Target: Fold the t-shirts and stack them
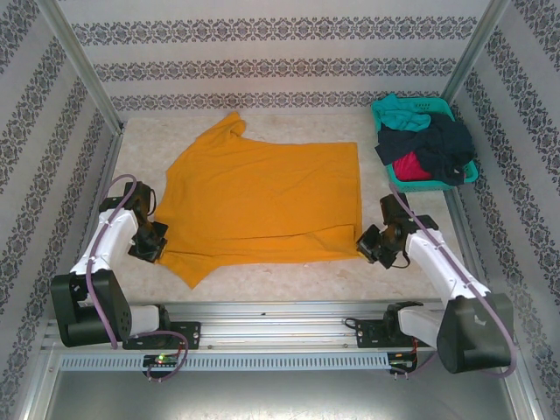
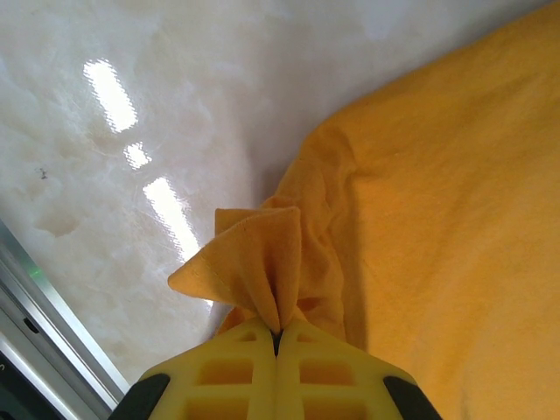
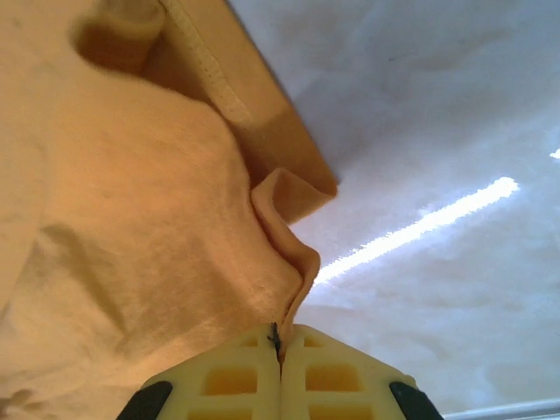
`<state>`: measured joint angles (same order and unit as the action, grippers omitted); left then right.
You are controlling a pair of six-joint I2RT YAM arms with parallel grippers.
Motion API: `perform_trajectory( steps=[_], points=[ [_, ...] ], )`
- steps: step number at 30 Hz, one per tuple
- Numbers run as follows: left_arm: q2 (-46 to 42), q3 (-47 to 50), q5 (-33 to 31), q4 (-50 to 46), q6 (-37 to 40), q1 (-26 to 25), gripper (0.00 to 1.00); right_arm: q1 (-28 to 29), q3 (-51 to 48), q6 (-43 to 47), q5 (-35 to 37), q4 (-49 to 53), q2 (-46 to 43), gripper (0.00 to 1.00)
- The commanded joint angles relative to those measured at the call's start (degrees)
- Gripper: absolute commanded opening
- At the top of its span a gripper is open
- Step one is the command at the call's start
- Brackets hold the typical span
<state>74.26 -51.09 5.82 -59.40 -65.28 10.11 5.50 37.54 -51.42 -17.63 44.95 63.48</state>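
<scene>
1. At the left edge of the spread cloth, the left gripper (image 1: 150,245) (image 2: 277,337) is seen low over the tabletop (image 1: 262,284) (image 2: 131,105) (image 3: 420,105). Its jaws are pressed together on a small pinched fold of orange-yellow fabric, which is pulled up into a peak in the left wrist view.
2. The orange-yellow t-shirt (image 1: 262,197) (image 2: 437,219) (image 3: 114,219) is laid mostly flat across the middle of the tabletop, between the two arms. One sleeve is pointed toward the far wall at the upper left, and the other is spread toward the near edge at the lower left. The straight hem is turned to the right.
3. At the near right corner of that hem, the right gripper (image 1: 374,245) (image 3: 278,331) is placed. Its jaws are closed on the cloth's edge, and a stitched seam is seen curling just above them in the right wrist view.
4. In the far right corner, a teal basket (image 1: 391,179) is set close beside the spread shirt. A teal shirt (image 1: 404,114), a dark navy shirt (image 1: 437,144) and a red shirt (image 1: 411,166) are heaped loosely in it, with the navy one draped over the rim.
</scene>
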Motion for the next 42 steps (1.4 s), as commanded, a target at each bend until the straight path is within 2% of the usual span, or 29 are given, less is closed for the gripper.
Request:
perform_trajectory(
  steps=[1, 6, 10, 17, 24, 33, 42],
  points=[
    [-0.9, 1.9, -0.4, -2.3, 1.5, 1.3, 0.00, 0.6, -6.1, -4.2, -1.2, 3.6, -5.0, 0.00],
    [-1.2, 1.7, 0.2, -2.5, 1.7, 1.7, 0.00, 0.9, -4.7, -2.5, -0.3, 4.9, -2.7, 0.00],
    [-2.3, -0.5, -0.1, -4.4, 2.3, 2.2, 0.00, 1.0, -1.6, -1.4, 1.3, 7.6, -5.3, 0.00],
    [-0.5, -9.0, 0.0, -7.4, 3.2, 2.8, 0.00, 0.9, 5.0, -1.8, 1.4, 9.2, -5.7, 0.00],
    [9.2, -19.8, -1.0, -8.6, 8.6, 2.8, 0.00, 0.3, 14.0, 1.0, 2.6, 6.5, 4.4, 0.00],
    [19.0, -30.2, 1.6, -7.4, 10.4, 2.4, 0.00, -0.5, 24.8, 2.5, 2.8, 2.8, 18.2, 0.00],
    [28.5, -45.3, -0.6, -11.3, 13.4, 1.0, 0.00, -0.6, 31.8, 1.8, 3.7, 1.3, 26.8, 0.00]
  ],
)
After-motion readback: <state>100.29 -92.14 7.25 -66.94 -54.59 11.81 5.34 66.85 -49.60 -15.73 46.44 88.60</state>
